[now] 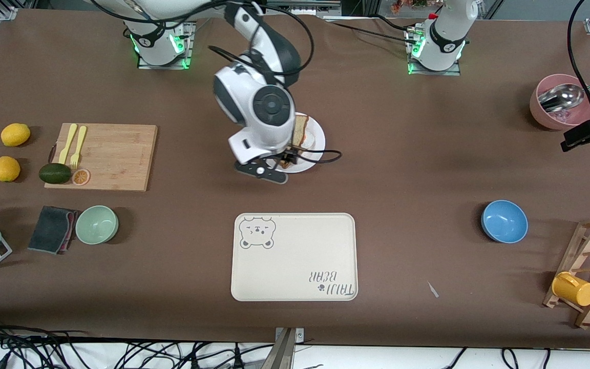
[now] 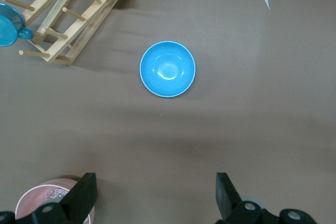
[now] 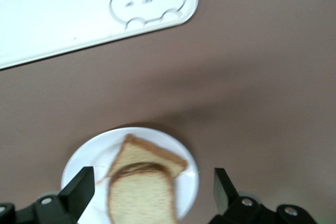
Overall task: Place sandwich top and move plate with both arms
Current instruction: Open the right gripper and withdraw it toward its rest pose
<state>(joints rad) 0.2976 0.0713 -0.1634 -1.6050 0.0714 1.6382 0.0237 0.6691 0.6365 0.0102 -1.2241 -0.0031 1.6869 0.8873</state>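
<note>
The white plate sits mid-table, farther from the front camera than the bear tray. On the plate the pale sandwich top lies over a browner slice that sticks out from under it. My right gripper hangs open high above it, neither finger touching the bread. In the front view the right wrist covers much of the sandwich top. My left gripper waits open over bare table at the left arm's end, beside the pink bowl.
The cream bear tray lies nearer the front camera than the plate. A blue bowl and a wooden mug rack are toward the left arm's end. A cutting board, a green bowl and lemons are toward the right arm's end.
</note>
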